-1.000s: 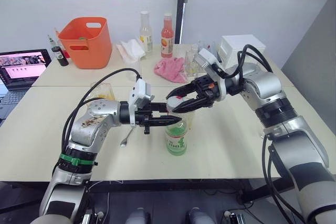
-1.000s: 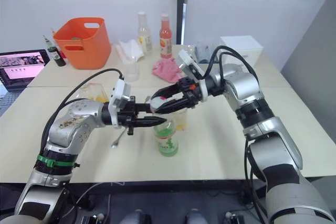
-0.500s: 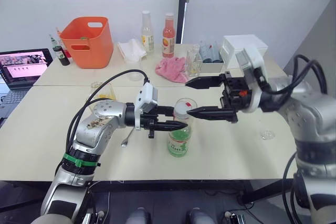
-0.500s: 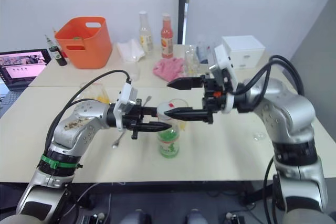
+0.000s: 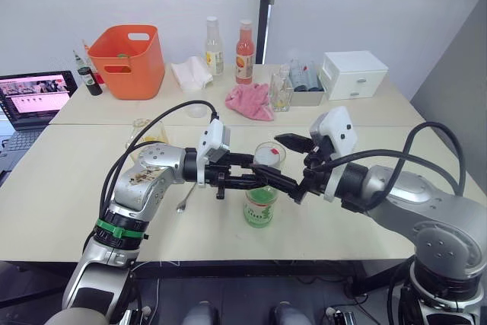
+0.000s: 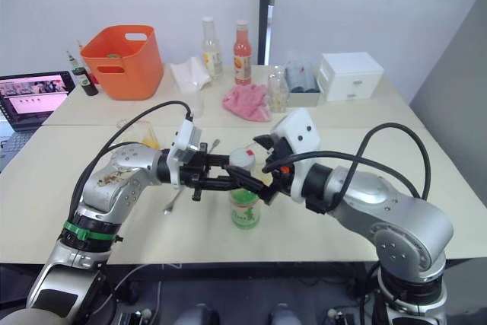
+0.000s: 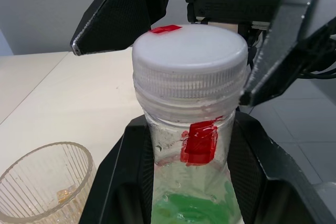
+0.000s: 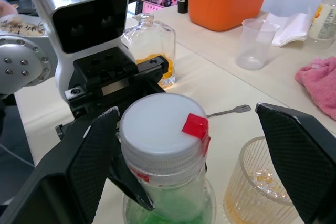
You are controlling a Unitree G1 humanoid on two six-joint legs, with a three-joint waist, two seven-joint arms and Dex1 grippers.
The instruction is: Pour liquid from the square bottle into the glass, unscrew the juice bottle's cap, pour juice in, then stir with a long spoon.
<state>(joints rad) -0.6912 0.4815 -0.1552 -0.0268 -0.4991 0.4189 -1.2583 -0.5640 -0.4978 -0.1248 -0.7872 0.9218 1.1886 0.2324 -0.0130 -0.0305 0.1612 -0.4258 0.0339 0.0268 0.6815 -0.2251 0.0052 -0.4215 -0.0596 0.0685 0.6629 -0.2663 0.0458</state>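
Left eye view: the tall round clear juice bottle with the green-and-white label (image 5: 258, 205) stands upright near the front of the pale table (image 5: 68, 180). The left gripper (image 5: 257, 180) has its two black fingers clamped on the bottle's neck, one on each side, just under the small round white cap with a bit of red on it (image 5: 265, 157). The cap sits on top of the bottle.

The right gripper (image 8: 194, 145) has its fingers wide apart, one on each side of the cap. The fingers (image 8: 89, 171) are close to the cap, but they are not squeezing it.

Just behind the juice bottle stands the clear ribbed glass (image 5: 271, 154). In the right wrist view it has a little orange-yellow liquid at the bottom. The squat clear square bottle with orange-yellow liquid inside (image 5: 148, 132) stands upright farther to the left, behind the left arm. The long thin silver spoon (image 5: 183, 201) lies flat on the table, between the square bottle and the juice bottle.

Farther back are an orange plastic bucket (image 5: 128, 58), a crumpled pink cloth (image 5: 250, 101), a tall pale-yellow bottle (image 5: 211, 36), a tall orange-red bottle (image 5: 244, 42) and a small white box with drawers (image 5: 351, 74). An open laptop (image 5: 32, 99) sits at the far left.
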